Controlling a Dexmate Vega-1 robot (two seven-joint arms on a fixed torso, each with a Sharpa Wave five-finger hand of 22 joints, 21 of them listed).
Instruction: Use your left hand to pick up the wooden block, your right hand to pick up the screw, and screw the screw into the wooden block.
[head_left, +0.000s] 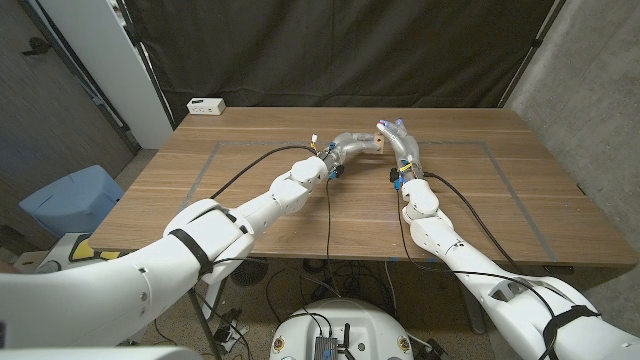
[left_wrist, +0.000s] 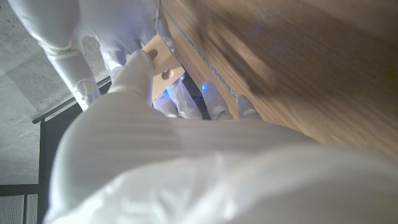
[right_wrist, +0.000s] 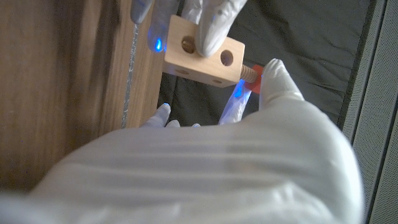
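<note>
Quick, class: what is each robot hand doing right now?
Left hand: holding the wooden block.
Right hand: holding the screw at the block's end.

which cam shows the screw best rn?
Right wrist view: the screw, orange head and threaded shank, is entering the wooden block. The left wrist view shows the block, no clear screw. In the head view it's too small to tell.

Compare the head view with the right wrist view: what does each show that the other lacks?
Head view: both arms reaching over the table, and a white box at its far left corner. Right wrist view: the screw, its threaded end at the block's end face, and the block's holes. Both: the left hand holding the block and the right hand meeting it.
</note>
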